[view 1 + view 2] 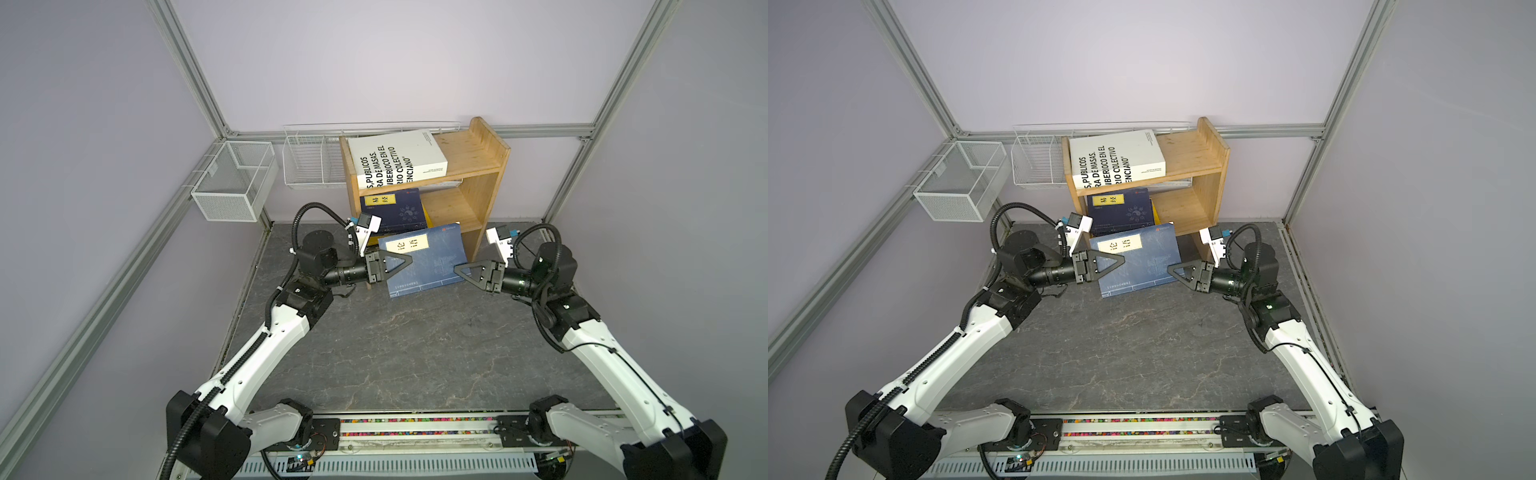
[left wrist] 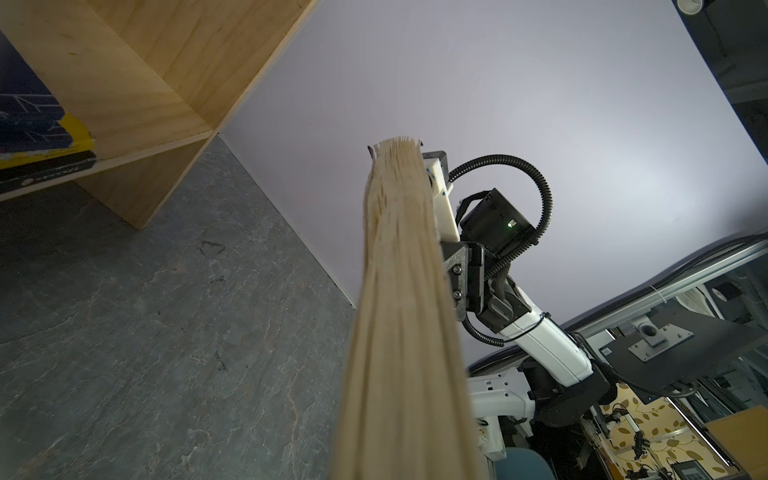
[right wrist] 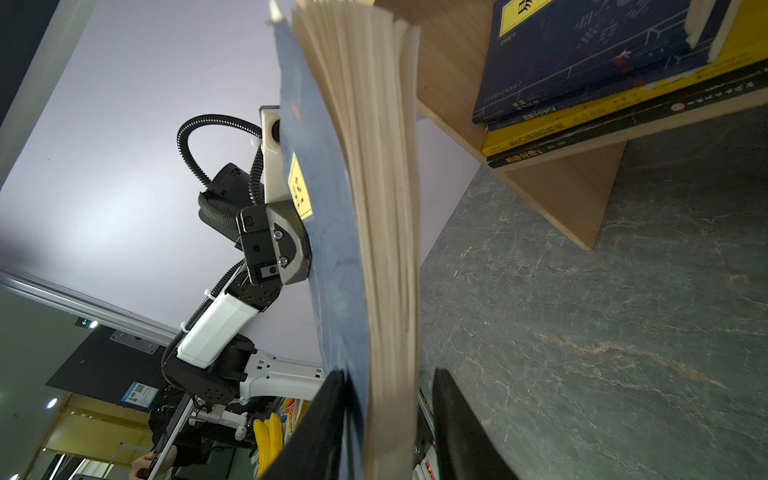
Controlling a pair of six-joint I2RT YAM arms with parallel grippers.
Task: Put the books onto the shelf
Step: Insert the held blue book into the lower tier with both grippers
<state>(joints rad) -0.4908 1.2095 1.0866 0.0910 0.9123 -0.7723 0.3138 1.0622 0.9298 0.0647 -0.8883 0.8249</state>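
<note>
A thin navy book (image 1: 428, 262) (image 1: 1142, 262) with a yellow label hangs upright, above the table in front of the shelf (image 1: 486, 166) (image 1: 1206, 166). My left gripper (image 1: 409, 259) (image 1: 1122, 259) is shut on its left edge. My right gripper (image 1: 457, 269) (image 3: 388, 374) straddles its right edge, one finger on the cover, the other a small gap off the pages. A thick white book (image 1: 395, 160) lies tilted on the top tier. On the lower tier a navy book (image 1: 392, 210) tops a yellow book (image 3: 582, 120) and a black book (image 3: 623, 124).
Two white wire baskets (image 1: 232, 183) (image 1: 311, 160) hang on the wall left of the shelf. The dark stone-patterned table (image 1: 395, 353) spreads between the arms. Aluminium frame posts (image 1: 191, 70) stand at the back corners.
</note>
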